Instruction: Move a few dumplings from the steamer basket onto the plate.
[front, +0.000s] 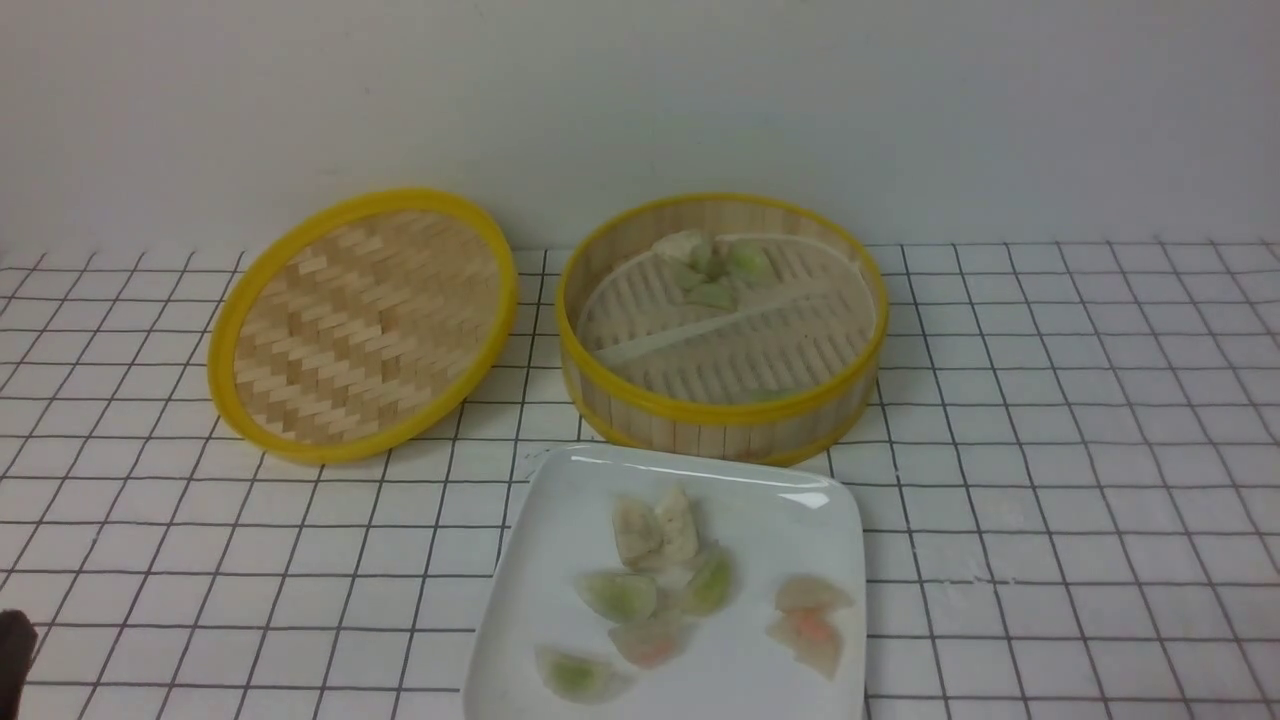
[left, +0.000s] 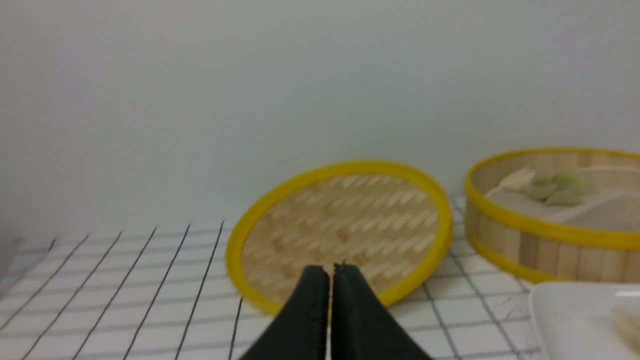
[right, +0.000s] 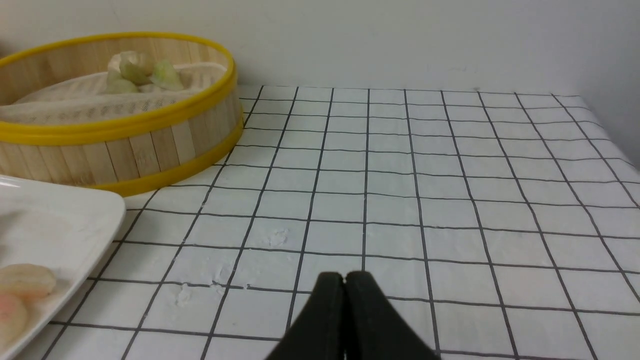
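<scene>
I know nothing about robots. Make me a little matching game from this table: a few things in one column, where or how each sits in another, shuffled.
Things
1. woven lid
2. steamer basket
3. plate
4. left gripper

States
A. holds eight dumplings
B. shut, holding nothing
C. tilted, left of the basket
D. a few green dumplings by its far wall

Pairs: 1-C, 2-D, 3-A, 4-B

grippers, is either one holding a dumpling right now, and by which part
Nothing is held. The left gripper and the right gripper are both shut and empty, away from the dumplings on the plate.
</scene>
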